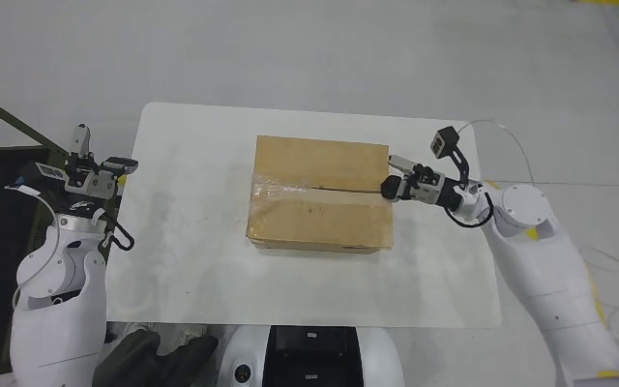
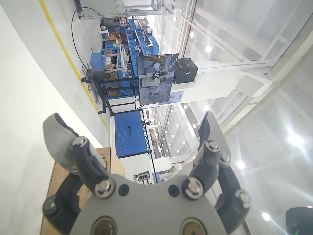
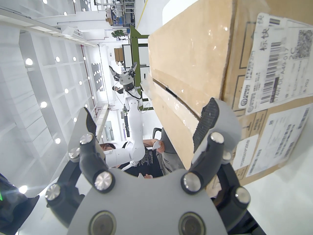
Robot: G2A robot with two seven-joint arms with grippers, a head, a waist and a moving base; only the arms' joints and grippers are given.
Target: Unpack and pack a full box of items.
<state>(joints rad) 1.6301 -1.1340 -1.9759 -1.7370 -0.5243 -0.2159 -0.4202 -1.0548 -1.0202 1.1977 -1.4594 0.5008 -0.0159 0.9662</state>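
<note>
The box (image 1: pixel 322 193) is sitting closed in the middle of the table (image 1: pixel 193 281), and its top flaps are meeting at a taped seam. The right gripper (image 1: pixel 392 186) is hovering at the right end of the box, beside the seam. Its claw is standing wide and holding nothing, with one finger (image 3: pixel 207 121) just beside the box's top edge. Paper labels (image 3: pixel 273 59) are covering that end face. The left gripper (image 2: pixel 130 117) is pointing upward at the table's left edge, well apart from the box, its claw also spread wide and empty.
</note>
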